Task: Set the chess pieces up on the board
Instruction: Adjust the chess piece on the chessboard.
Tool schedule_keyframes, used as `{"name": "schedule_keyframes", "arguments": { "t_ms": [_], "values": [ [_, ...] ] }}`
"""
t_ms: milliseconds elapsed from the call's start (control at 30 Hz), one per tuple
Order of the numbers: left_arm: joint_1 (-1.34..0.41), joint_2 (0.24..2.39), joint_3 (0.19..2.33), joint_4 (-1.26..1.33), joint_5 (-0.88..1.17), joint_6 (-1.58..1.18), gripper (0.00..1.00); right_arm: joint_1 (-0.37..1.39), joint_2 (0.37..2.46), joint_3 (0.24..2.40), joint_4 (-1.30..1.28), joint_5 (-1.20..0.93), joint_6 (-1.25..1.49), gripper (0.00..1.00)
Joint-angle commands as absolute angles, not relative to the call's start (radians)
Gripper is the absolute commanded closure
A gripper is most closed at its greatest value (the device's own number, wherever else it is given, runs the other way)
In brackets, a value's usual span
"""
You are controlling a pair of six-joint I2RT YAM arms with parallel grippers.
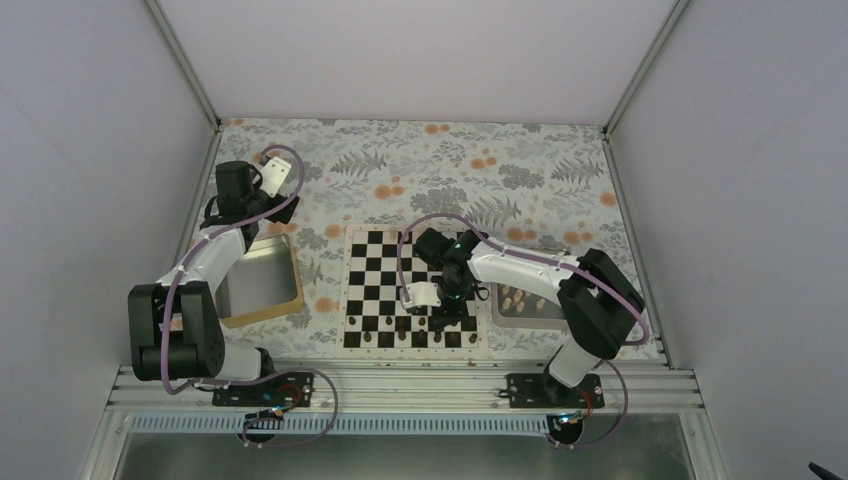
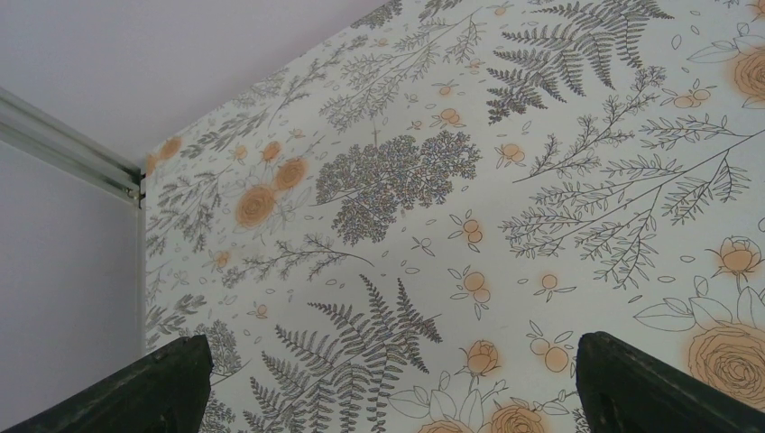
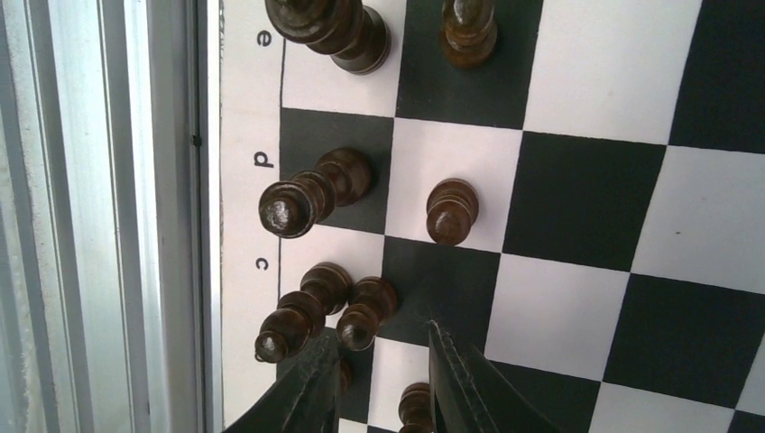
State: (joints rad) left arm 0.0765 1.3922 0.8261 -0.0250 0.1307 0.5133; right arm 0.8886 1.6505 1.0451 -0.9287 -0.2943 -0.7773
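The board [image 1: 372, 262] lies mid-table, with dark brown chessmen along its near rows. The pale tan chess pieces [image 1: 520, 298] lie in a steel tray right of the board. My right gripper [image 1: 450, 305] hangs low over the board's near right part. In the right wrist view it [image 3: 379, 336] is open. A dark brown pawn [image 3: 363, 314] stands upright just by the left fingertip [image 3: 327, 347], beside a taller dark piece [image 3: 293, 320] on the c file. My left gripper [image 1: 240, 185] is far left over the tablecloth, open wide and empty [image 2: 392, 365].
An empty steel tray with a wooden rim [image 1: 258, 282] sits left of the board, under the left arm. The right tray [image 1: 545, 320] lies just off the board's right edge. Walls enclose the table; a metal rail [image 3: 108, 216] runs along the board's near edge.
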Motion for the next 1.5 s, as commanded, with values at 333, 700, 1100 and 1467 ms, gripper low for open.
{"name": "schedule_keyframes", "arguments": {
  "t_ms": [333,700,1100,1467],
  "values": [
    [0.083,1.401,0.834,-0.026,0.140,0.527,0.00,0.901,1.693,1.039,-0.934,-0.340,-0.787,0.72],
    [0.083,1.403,0.833,-0.026,0.139,0.529,0.00,0.905,1.706,1.031,-0.925,-0.351,-0.787,0.72],
    [0.083,1.406,0.832,-0.026,0.139,0.527,0.00,0.909,1.718,1.016,-0.886,-0.334,-0.783,0.72],
    [0.082,1.410,0.834,-0.026,0.140,0.529,0.00,0.908,1.706,1.008,-0.866,-0.312,-0.776,0.86]
  ]
}}
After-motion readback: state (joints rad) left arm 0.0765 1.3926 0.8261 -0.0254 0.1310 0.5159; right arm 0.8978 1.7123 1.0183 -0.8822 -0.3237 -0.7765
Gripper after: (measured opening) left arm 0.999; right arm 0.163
